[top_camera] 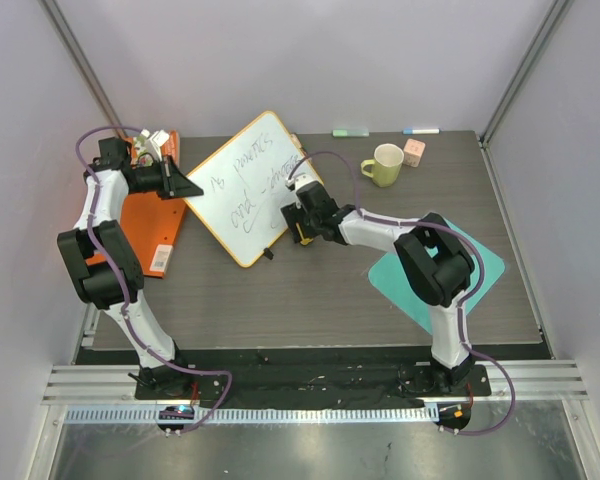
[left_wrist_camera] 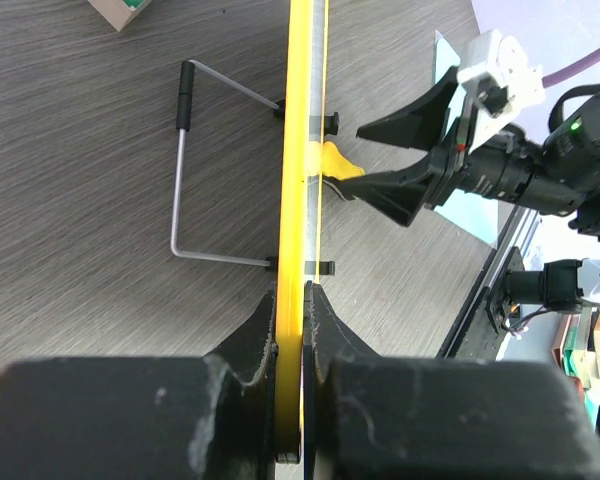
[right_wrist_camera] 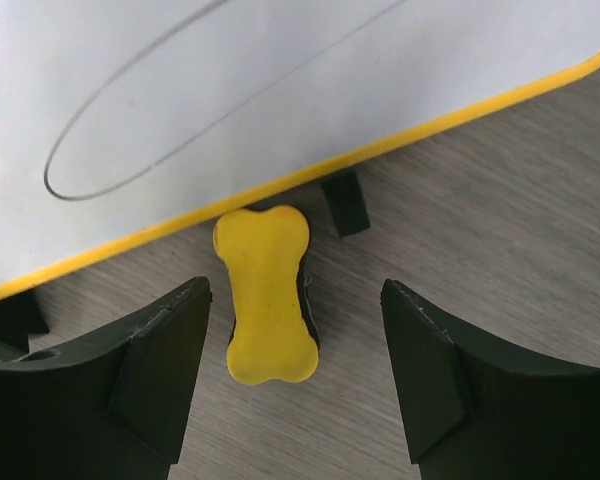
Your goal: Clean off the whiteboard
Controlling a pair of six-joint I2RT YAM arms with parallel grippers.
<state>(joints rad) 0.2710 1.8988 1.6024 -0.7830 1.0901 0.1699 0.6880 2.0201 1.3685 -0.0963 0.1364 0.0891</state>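
Two grips: my left fingers (left_wrist_camera: 248, 345) clamped the whiteboard (top_camera: 245, 185); my right fingers (right_wrist_camera: 160, 370) gaped astride the eraser (right_wrist_camera: 268, 300), closing seemingly due next.

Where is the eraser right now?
Right wrist view: the eraser lies on the table beside the whiteboard's yellow edge, between the open fingers of the right end effector.

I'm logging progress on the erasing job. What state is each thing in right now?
whiteboard: handwriting on it, not erased.
eraser: lying on the table beside the whiteboard's edge, not gripped.
left gripper: shut on the whiteboard's frame.
right gripper: open, one finger on each side of the eraser.
mug: upright.
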